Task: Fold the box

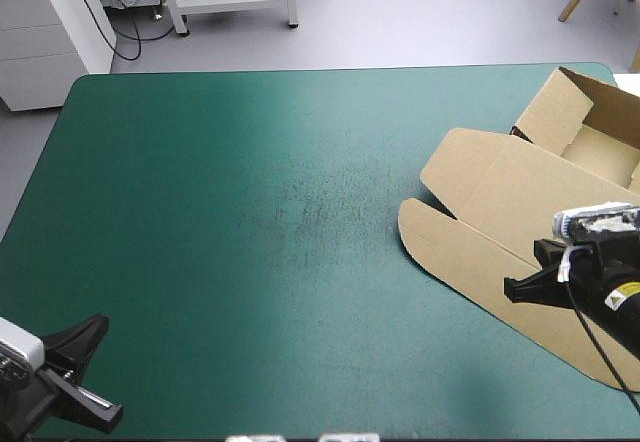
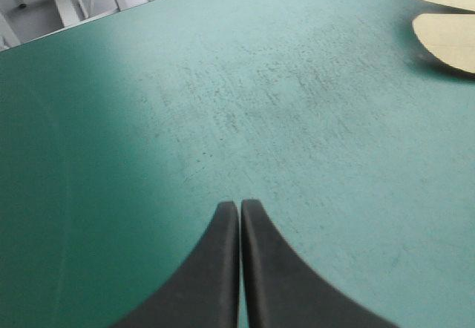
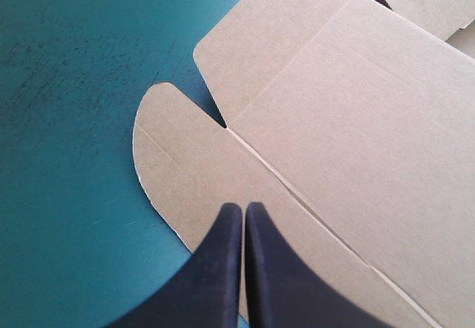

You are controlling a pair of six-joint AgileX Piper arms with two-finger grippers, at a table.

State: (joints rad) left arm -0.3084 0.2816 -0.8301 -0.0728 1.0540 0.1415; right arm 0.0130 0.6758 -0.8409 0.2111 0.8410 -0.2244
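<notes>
looking at it from the side of the room, the brown box (image 1: pixel 520 212) sits on the right side of the teal-green cover (image 1: pixel 250 212). its tray end (image 1: pixel 590 137), walls up, is by the far right corner, and the lid (image 3: pixel 356 120) lies flat toward the near side. so the long axis runs far to near, slanted a bit. the rounded flap (image 3: pixel 167 150) points left toward the table's middle.

board like that should be light and stiff, bending only along its creases. it'd probably slide on the cover if shoved, so i'd take a free edge of the lid or that flap, not the middle of a panel.

right gripper (image 3: pixel 243 208) hangs over the near part of the lid, fingers pressed together with nothing in them. left gripper (image 2: pixel 239 203) is at the near left corner, well apart from the box, also pinched together on nothing.
</notes>
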